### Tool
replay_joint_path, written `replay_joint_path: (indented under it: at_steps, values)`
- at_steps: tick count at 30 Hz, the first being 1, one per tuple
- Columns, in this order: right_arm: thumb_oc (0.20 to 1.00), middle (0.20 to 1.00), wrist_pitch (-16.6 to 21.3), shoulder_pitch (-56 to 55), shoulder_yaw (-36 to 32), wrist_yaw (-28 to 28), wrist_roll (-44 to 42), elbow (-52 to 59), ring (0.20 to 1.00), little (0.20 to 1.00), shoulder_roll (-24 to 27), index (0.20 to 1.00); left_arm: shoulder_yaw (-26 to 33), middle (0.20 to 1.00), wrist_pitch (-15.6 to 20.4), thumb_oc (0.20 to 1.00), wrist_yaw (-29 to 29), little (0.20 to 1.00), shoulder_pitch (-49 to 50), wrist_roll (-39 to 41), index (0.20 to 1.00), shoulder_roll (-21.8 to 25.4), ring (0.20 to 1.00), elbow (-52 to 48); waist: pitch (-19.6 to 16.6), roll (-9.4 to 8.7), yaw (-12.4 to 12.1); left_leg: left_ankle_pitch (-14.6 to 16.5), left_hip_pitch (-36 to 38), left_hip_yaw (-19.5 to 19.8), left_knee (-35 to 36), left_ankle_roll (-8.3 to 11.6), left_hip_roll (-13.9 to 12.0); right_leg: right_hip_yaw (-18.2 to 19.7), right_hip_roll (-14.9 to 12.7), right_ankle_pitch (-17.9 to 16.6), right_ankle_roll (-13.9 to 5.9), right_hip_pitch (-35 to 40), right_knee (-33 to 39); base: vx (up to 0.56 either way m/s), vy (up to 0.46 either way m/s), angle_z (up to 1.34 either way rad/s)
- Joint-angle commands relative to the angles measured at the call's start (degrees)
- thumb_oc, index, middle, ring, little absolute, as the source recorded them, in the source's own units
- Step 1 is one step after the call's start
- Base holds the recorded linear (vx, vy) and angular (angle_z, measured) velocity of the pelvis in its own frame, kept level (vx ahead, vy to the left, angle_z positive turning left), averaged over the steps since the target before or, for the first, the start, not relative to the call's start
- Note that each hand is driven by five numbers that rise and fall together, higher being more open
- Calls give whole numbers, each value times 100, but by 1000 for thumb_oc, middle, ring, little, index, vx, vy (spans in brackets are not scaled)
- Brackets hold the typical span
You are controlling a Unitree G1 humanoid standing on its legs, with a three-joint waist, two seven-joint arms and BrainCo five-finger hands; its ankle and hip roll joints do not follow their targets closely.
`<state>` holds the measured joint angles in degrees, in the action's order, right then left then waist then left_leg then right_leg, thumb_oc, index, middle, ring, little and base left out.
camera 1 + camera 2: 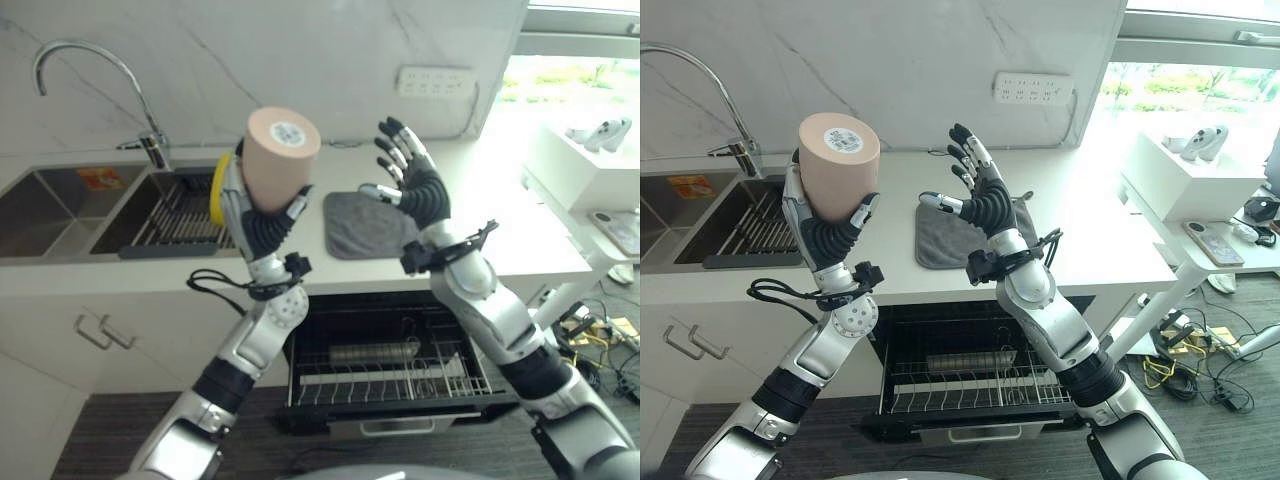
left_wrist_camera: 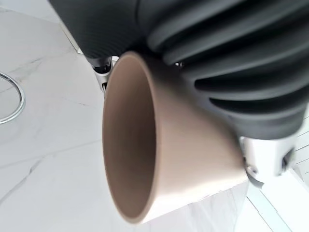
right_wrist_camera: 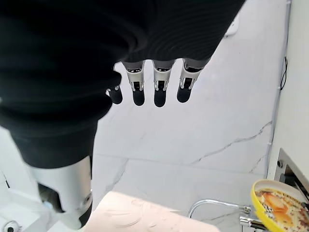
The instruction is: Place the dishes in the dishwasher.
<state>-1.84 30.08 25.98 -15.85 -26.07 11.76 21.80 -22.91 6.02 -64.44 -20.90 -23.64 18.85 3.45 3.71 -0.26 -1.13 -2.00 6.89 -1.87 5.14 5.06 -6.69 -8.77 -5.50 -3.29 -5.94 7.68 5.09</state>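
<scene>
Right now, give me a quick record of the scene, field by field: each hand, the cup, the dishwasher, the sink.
left hand: shut on the cup, raised above the counter
cup: beige, held base up
right hand: open, raised, holding nothing
dishwasher rack: pulled out below the counter
sink rack: holds a yellow plate
grey mat: flat on the counter

Pale pink tapered cup raised upside down in left hand above counter edge, right hand just right of it, folded grey cloth mat behind, open dishwasher rack below, steel sink at far left.
</scene>
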Motion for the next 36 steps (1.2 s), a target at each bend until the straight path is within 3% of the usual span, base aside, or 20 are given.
replay_joint_path:
  at_steps: [1, 18, 32, 36]
  values:
    - [1000, 1000, 58, 639, -67, 18, -270, 73, 1000, 1000, -246, 1000, -246, 200, 75, 200, -33, 200, -923, -77, 200, 128, 200, 387, -100, -302, -150, 647, 143, 43, -14, 209, -212, 192, -580, 503, -515, 170, -9, 0, 0, 0]
    - [1000, 1000, -436, 1282, 283, -124, -824, -248, 1000, 1000, -734, 1000, -642, 200, 139, 200, -78, 200, -1209, -292, 200, -92, 200, 463, -82, -311, -272, 650, 156, 130, -14, 198, -181, 126, -577, 500, -481, 220, -9, 17, 4, 4]
    - [1000, 1000, -536, 1411, 350, -193, -1083, -848, 1000, 1000, -998, 1000, -901, 200, -4, 200, 84, 200, -1441, -370, 200, -163, 200, 276, -51, -309, -299, 648, 173, 230, -14, 188, -160, 129, -538, 530, -432, 287, -14, 17, 0, 1]
    - [1000, 1000, -384, 1498, 287, -340, -685, -826, 1000, 1000, -991, 1000, -996, 200, -73, 200, 183, 200, -1375, -275, 200, -182, 200, 350, -36, -308, -318, 661, 180, 251, -14, 179, -145, 121, -543, 531, -425, 294, -23, 30, 12, 12]
